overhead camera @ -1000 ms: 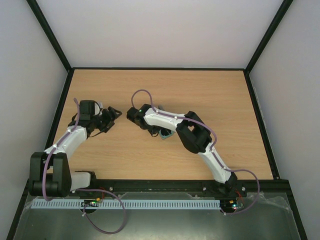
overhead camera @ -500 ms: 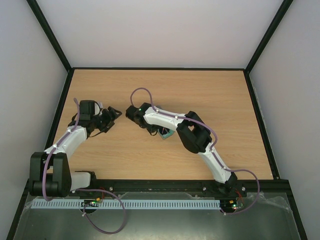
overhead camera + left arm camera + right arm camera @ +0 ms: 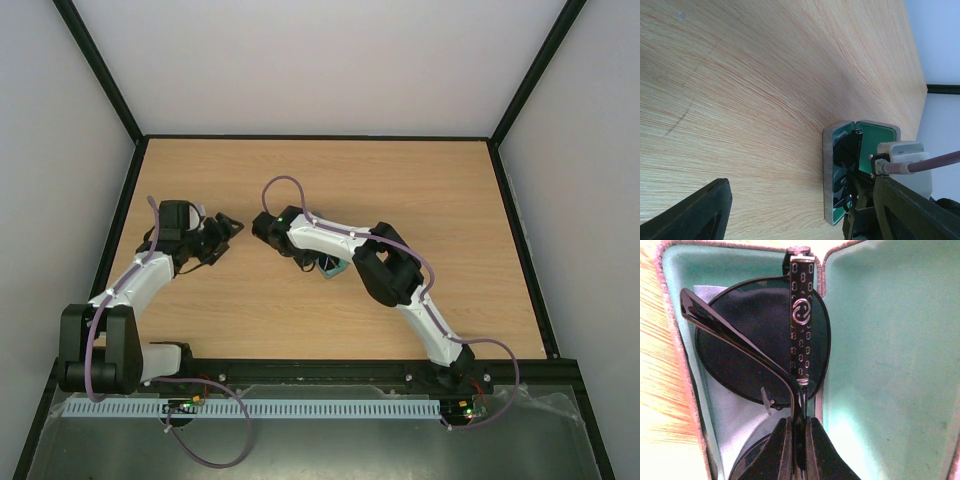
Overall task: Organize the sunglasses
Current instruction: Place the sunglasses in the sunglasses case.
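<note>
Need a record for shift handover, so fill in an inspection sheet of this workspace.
Surface: wooden table, no spills seen.
Job's things: sunglasses lie in the open green-lined case, on what looks like a pale cloth.
Clutter: nothing seen.
Tools: left tool open, apart from the case; right tool shut on the sunglasses' frame.
Cables: purple cables run along both arms.
Surroundings: white walls and a black frame; nothing else seen.
</note>
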Controlling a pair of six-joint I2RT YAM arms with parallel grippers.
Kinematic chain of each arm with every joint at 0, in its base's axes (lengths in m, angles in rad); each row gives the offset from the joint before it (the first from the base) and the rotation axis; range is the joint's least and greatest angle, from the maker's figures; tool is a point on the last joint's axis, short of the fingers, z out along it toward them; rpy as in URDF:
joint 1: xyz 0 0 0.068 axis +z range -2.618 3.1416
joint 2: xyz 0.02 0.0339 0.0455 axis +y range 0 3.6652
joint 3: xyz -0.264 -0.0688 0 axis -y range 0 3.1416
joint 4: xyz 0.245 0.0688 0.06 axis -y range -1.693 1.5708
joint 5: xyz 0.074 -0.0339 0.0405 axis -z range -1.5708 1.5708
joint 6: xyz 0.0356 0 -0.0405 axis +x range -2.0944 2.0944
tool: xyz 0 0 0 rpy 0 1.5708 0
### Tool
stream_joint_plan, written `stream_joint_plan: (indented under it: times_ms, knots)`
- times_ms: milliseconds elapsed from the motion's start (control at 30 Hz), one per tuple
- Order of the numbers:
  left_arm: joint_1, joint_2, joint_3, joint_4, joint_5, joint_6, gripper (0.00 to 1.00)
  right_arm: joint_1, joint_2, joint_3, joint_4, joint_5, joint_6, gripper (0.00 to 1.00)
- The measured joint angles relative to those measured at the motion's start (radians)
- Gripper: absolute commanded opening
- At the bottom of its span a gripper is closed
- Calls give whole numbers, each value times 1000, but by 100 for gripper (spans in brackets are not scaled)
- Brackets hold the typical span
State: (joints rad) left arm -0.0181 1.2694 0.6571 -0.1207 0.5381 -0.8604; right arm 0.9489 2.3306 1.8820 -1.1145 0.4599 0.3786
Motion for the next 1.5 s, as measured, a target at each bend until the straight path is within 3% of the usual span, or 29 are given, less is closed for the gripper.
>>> stream_joint_plan:
  times_ms: [467,1000,1333,1500]
  knots:
    - [0,0,-4,14,0,-1,80,2,0,-22,-16,17,13,4]
    - [0,0,-4,15,-1,-1,80,2,-23,4,-29,19,23,36]
    - [0,0,-4,14,-14,-1,80,-9,-256,67,-32,-10,51,43]
    - [-16,0,-4,13,-28,-2,80,-131,-490,-39,92,-153,60,44]
